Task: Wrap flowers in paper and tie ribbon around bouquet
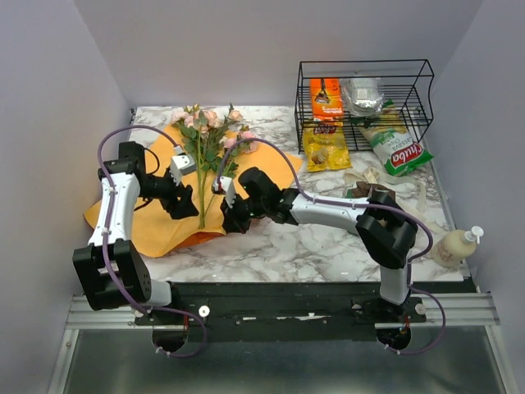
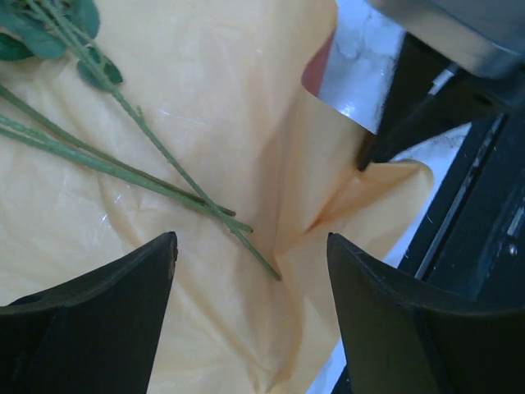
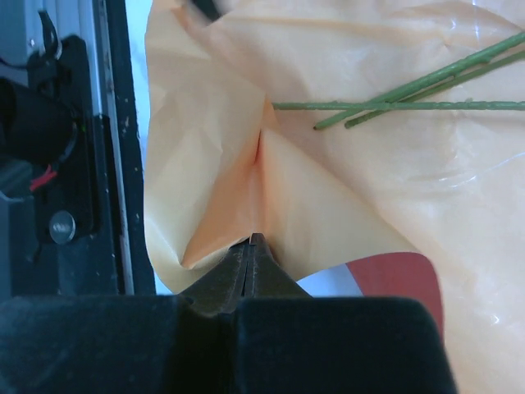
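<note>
The marble table (image 1: pixel 287 246) carries the paper (image 1: pixel 156 222), a wire rack (image 1: pixel 299 98) and a bottle (image 1: pixel 456 245).

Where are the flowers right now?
In the top view, the flowers lie on the orange paper at the table's back left, to the left of the wire basket.

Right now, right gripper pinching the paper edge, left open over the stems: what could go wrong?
1. The right gripper grips only a thin fold of the paper near its edge; a pull could tear it or slip free.
2. The flowers lie loose on the sheet; dragging it may roll them off-centre.
3. The left gripper hangs open close by; the arms could clash.
</note>
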